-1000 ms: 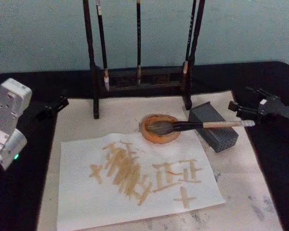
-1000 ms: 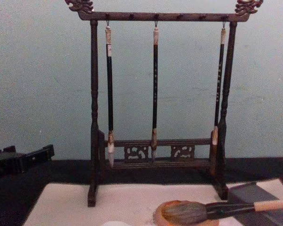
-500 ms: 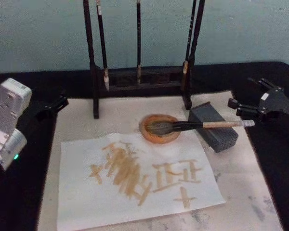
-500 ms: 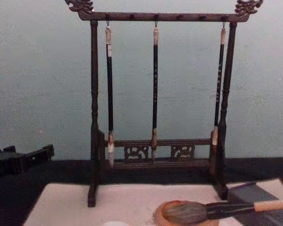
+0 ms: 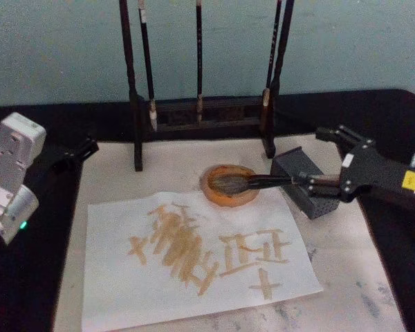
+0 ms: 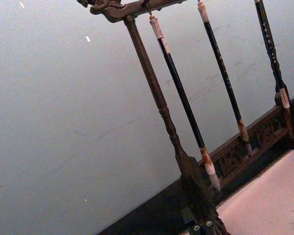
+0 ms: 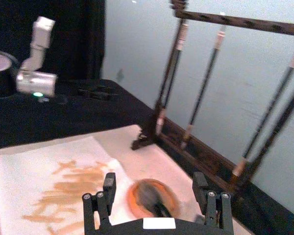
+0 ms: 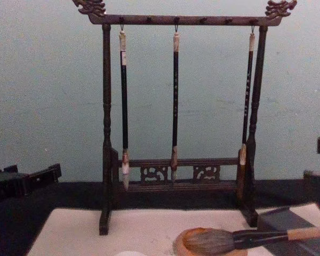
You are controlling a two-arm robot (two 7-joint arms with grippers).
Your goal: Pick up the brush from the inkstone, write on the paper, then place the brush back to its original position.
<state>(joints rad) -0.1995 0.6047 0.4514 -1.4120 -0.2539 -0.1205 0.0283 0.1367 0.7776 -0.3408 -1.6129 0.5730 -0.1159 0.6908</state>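
Brush (image 5: pixel 252 182) lay with its head in the inkstone (image 5: pixel 228 185), handle across the grey block (image 5: pixel 306 181) beside it, paper (image 5: pixel 194 256) marked with strokes just before the inkstone, right gripper (image 5: pixel 325 160) spread wide above the handle, left gripper (image 5: pixel 72 152) parked well left, fingers unclear.

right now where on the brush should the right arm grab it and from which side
Grip the brush on its pale wooden handle, where it bridges the grey block, well clear of the bristles lying in the inkstone. Coming from the robot's right looks best: the handle lies roughly level and points that way, and the right gripper is already on that side, open, with its jaws still above the handle.
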